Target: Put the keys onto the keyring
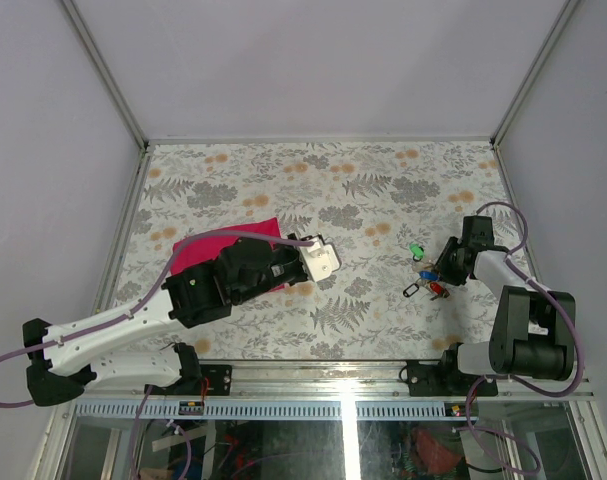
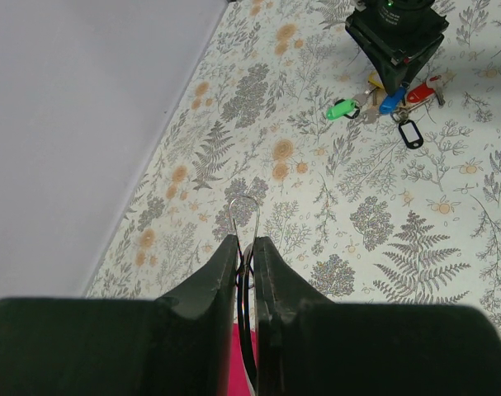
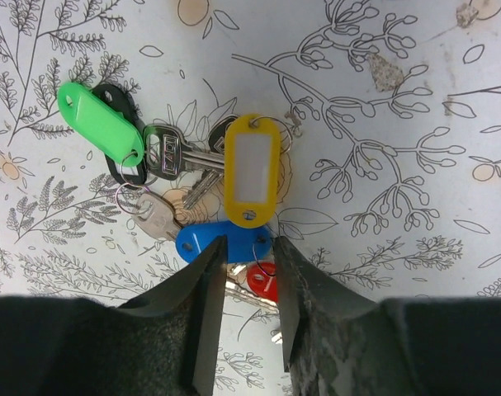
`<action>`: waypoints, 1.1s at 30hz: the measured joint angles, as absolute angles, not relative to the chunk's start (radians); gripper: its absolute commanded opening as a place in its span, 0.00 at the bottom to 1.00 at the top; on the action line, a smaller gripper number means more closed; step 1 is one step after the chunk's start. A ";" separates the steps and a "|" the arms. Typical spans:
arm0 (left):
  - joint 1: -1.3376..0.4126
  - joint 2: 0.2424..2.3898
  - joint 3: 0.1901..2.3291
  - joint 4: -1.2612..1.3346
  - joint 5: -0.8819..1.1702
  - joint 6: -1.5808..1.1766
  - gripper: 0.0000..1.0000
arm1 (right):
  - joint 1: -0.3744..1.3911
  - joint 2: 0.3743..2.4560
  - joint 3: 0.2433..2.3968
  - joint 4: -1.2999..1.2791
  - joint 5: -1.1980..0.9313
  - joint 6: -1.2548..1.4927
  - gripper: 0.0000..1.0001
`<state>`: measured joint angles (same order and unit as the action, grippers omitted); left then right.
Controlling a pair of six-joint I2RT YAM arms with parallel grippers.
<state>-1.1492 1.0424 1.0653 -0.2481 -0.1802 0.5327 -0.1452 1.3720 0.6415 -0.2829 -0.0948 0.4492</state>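
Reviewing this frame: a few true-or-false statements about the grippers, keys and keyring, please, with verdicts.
1. The left gripper is shut on the keyring. True.
2. The keys lie on the magenta cloth. False: they lie on the bare floral table; the cloth is under the left arm.
3. The right gripper is down at the keys, jaws apart. True.
4. The yellow tag hangs on the keyring. False: it lies among the keys.

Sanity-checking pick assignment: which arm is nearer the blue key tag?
Right. The right arm's jaws hang directly over the blue key tag; the left arm is far across the table, jaws shut on the keyring.
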 measured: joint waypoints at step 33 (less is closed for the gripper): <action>-1.149 1.049 1.065 -0.248 -0.160 0.532 0.00 | -0.145 1.100 0.657 -0.375 -0.324 0.408 0.00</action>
